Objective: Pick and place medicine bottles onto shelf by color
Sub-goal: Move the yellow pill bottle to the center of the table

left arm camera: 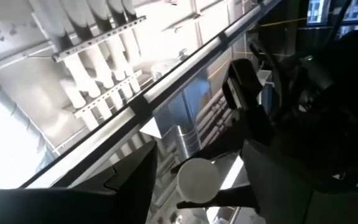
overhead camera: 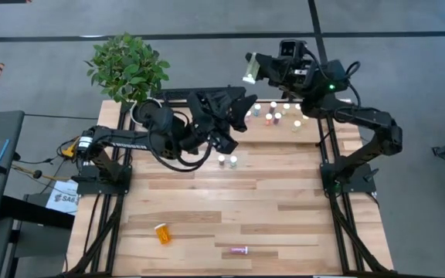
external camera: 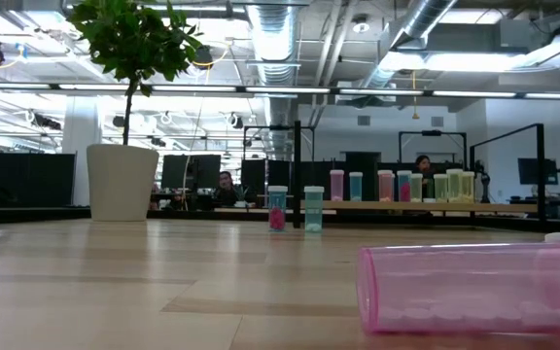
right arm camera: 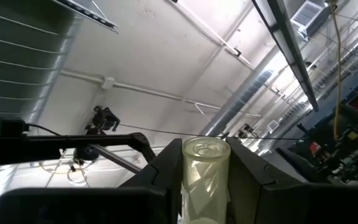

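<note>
Bottles (overhead camera: 278,116) are standing in a loose group on the shelf (overhead camera: 315,135) at the table's far edge, white caps up. In the low view they are showing as a row of pink, teal and pale green tubes (external camera: 397,185). Two more (overhead camera: 227,161) are standing side by side on the table (overhead camera: 222,216) just in front of the shelf. An orange bottle (overhead camera: 162,232) and a pink one (overhead camera: 239,250) are lying on their sides near the table's near edge.

The right gripper (overhead camera: 252,71) is hanging beyond the shelf's far edge, its fingers (right arm camera: 160,171) clamping a pale yellow-green bottle (right arm camera: 205,180).

The left gripper (overhead camera: 242,116) is hovering over the shelf's left end, pointing upward, fingers (left arm camera: 260,118) open and empty, facing the white-capped bottle (left arm camera: 197,180) in the right gripper. A potted plant (overhead camera: 126,68) is standing at the far left corner.
</note>
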`<state>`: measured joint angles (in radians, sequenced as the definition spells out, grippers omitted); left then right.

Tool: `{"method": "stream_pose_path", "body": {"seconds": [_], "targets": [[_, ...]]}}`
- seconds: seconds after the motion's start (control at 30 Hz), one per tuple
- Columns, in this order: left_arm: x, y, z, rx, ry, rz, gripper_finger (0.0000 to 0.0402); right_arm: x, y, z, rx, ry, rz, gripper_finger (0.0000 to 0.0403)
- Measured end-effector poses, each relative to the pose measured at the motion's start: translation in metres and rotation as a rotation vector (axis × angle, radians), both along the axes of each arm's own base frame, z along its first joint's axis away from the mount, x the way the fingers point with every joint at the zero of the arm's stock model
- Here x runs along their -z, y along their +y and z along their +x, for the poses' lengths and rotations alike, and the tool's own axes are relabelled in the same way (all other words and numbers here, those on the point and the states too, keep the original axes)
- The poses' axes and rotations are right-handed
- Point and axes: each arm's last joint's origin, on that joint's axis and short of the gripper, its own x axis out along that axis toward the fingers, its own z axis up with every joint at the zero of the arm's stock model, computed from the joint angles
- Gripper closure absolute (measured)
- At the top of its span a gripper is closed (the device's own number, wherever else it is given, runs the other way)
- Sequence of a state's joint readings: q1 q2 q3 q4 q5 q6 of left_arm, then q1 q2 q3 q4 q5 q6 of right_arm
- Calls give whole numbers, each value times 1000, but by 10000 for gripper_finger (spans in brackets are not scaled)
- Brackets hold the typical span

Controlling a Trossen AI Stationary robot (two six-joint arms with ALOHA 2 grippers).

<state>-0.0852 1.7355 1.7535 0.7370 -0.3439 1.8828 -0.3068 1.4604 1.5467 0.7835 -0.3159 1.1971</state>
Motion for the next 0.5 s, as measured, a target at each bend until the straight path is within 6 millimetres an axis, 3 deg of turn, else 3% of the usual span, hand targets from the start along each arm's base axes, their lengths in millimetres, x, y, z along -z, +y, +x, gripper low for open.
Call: {"method": "stream_pose_path", "body": {"seconds": [0.5], "targets": [[3,18,3,-53,39,-10,174,1,-3,-1,-96,45,7,290]]}}
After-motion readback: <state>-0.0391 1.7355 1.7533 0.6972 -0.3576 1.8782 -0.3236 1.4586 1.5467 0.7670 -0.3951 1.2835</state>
